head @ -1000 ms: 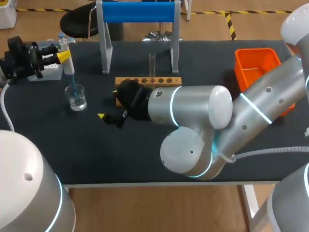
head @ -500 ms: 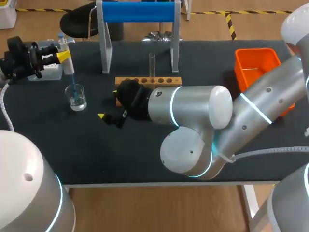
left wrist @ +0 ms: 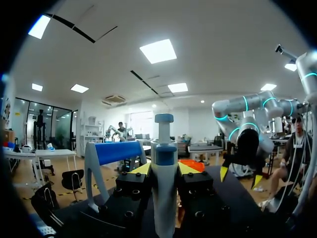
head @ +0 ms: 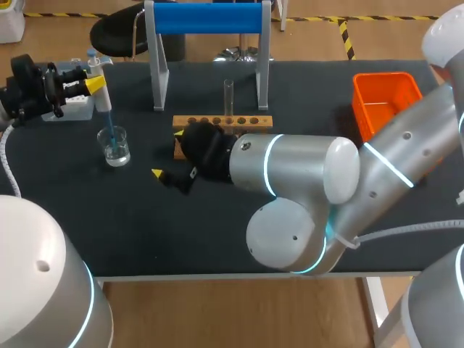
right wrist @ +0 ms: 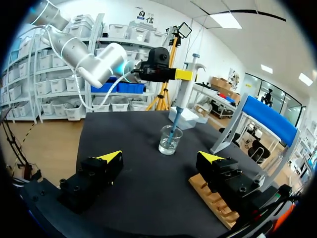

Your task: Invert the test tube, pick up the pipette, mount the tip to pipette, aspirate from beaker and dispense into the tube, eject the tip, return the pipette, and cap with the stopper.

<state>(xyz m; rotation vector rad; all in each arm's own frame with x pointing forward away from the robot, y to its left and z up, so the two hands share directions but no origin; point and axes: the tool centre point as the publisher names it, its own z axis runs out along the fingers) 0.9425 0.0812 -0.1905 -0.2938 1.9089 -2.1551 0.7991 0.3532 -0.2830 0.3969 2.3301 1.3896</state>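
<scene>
My left gripper (head: 93, 84) is shut on the white pipette (head: 101, 90) at the table's far left. It holds the pipette upright, and the pipette's blue tip (head: 110, 129) dips into the glass beaker (head: 115, 146). In the left wrist view the pipette (left wrist: 163, 178) stands between the yellow tips of the left gripper (left wrist: 164, 169). A clear test tube (head: 228, 96) stands upright in the wooden rack (head: 239, 122). My right gripper (head: 167, 153) hangs wide open just off the rack's left end, holding nothing. In the right wrist view the beaker (right wrist: 170, 141) lies ahead of the right gripper (right wrist: 161, 161).
A frame with a blue top bar (head: 206, 18) stands behind the rack. An orange bin (head: 384, 98) sits at the far right. A pale box (head: 76, 109) lies under the left gripper. My right arm's elbow (head: 290, 181) looms over the table's middle.
My right arm has shifted slightly to the right, its gripper with it. The left arm and the pipette have not moved.
</scene>
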